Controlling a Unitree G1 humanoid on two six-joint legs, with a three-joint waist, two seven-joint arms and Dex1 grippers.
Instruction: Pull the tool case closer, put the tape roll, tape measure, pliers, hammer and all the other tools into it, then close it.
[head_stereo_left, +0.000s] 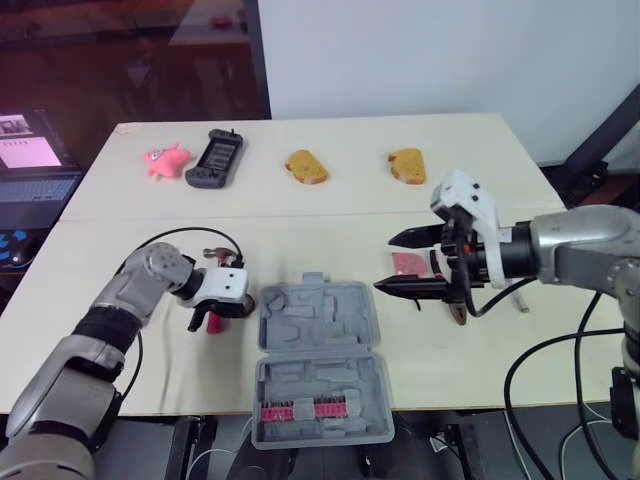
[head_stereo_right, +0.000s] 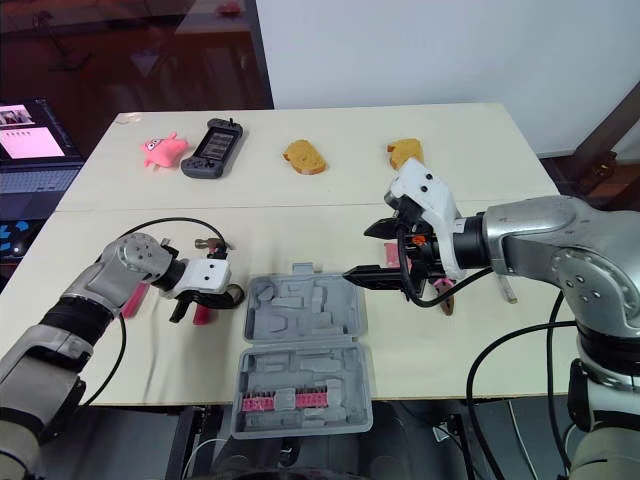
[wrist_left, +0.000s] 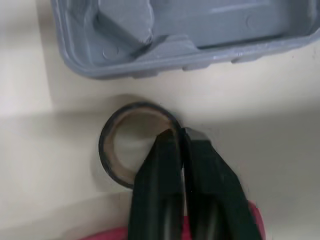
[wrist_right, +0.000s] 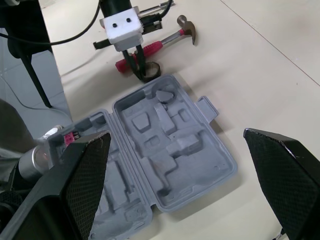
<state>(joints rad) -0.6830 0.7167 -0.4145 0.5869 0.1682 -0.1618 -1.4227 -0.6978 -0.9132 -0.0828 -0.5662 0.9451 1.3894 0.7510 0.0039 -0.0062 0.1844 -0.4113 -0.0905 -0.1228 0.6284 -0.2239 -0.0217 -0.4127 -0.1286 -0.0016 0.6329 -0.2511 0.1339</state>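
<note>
From my head, my left claw (head_stereo_left: 232, 308) is pinching the tape roll (head_stereo_right: 229, 295), with the open case (head_stereo_left: 318, 360) lying just beside it. My right claw (head_stereo_left: 385, 263) is hanging wide open, holding nothing. From my left wrist, my fingers (wrist_left: 165, 170) are squeezing the roll's thin wall. I am guessing I need a tight squeeze and a high lift over the case's edge.

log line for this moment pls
left end effector: shut on tape roll, on table | right end effector: open, empty | tool case: open | hammer: on table, unpacked
</note>
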